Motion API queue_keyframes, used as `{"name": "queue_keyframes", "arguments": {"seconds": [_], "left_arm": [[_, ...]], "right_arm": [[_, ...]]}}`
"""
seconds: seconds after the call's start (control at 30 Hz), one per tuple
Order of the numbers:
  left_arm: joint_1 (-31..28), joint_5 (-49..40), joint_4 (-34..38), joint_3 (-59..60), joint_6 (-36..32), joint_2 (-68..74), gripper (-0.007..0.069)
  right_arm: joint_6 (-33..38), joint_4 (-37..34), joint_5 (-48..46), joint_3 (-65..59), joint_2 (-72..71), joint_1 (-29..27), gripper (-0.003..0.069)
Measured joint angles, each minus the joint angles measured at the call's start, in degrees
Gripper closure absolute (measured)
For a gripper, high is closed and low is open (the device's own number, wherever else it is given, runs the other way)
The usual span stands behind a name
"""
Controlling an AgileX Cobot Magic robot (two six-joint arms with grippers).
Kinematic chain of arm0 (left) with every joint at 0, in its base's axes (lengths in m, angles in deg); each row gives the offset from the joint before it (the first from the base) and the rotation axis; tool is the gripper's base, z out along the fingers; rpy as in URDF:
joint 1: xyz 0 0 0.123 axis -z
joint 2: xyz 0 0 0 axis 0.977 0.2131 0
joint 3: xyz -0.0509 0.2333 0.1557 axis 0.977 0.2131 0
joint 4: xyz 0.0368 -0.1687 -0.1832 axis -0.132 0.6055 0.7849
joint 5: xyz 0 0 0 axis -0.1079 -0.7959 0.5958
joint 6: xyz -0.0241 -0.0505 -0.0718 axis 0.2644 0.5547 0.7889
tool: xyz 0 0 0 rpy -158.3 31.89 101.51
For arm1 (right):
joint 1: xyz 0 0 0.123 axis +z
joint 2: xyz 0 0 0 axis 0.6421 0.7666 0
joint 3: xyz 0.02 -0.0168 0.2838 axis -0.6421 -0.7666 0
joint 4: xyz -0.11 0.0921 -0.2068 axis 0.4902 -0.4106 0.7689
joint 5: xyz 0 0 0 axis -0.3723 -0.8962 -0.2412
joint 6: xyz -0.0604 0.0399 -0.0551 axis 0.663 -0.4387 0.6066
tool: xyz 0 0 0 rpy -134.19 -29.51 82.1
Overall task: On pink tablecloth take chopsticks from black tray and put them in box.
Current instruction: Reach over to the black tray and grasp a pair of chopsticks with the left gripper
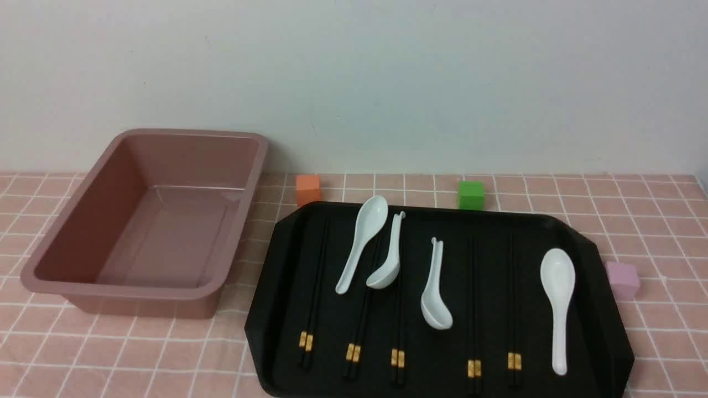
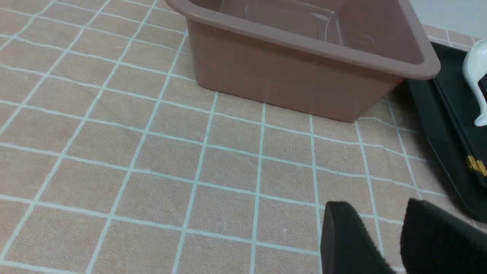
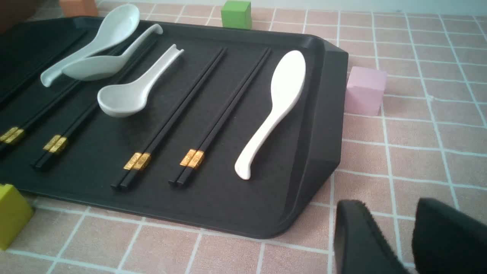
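Background: a plain pale wall (image 1: 354, 72) stands behind the counter.
Surface: the pink tablecloth (image 1: 636, 210), salmon with a thin white grid, covers the counter.
Box: the dusty-pink box (image 1: 127, 290) sits on the cloth on the robot's left, long side running away from the robot, just beside the tray's left edge.
Tray: the black tray (image 1: 594, 320) lies flat on the cloth to the right of the box, reaching the lower edge of the front view.
Chopsticks: five pairs of black chopsticks (image 3: 171, 118) lie inside the tray, roughly parallel, with their gold-banded thick ends toward the robot.
Spoons: four white spoons (image 1: 558, 298) lie in the tray. The two on the left rest across the chopsticks, a third lies near the middle and the fourth lies alone on the right.
Cubes: an orange cube (image 1: 308, 189) and a green cube (image 1: 471, 194) stand behind the tray. A pink cube (image 1: 622, 279) is just beside its right edge. A yellow-green cube (image 3: 11, 215) sits by the near edge.
Left gripper: the left gripper (image 2: 392, 228) is above bare cloth, near the box's near wall and the tray's left rim. Its black fingers are parted by a narrow gap and hold nothing.
Right gripper: the right gripper (image 3: 403, 232) is over the cloth off the tray's near right corner, fingers likewise slightly apart and unloaded.
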Motion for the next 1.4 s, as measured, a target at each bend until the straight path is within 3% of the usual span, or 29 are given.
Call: {"name": "queue_keyframes", "arguments": {"seconds": [0.7,0.8,0.97,1.1,1.27,1.4], "left_arm": [[0.0,2.4,-1.1,0.0,0.3,0.0,0.0385],[0.0,4.8,4.8,0.0,4.0,0.0,0.0385],[0.0,11.4,24.6,0.0,15.3,0.0,0.0385],[0.0,15.1,30.1,0.0,17.6,0.0,0.0389],[0.0,9.2,30.9,-4.8,16.9,0.1,0.0463],[0.0,-4.2,29.2,-18.5,4.4,10.9,0.0613]], "right_arm": [[0.0,0.0,0.0,0.0,0.0,0.0,0.0419],[0.0,0.0,0.0,0.0,0.0,0.0,0.0419],[0.0,0.0,0.0,0.0,0.0,0.0,0.0419],[0.0,0.0,0.0,0.0,0.0,0.0,0.0419],[0.0,0.0,0.0,0.0,0.0,0.0,0.0419],[0.0,0.0,0.0,0.0,0.0,0.0,0.0419]]}}
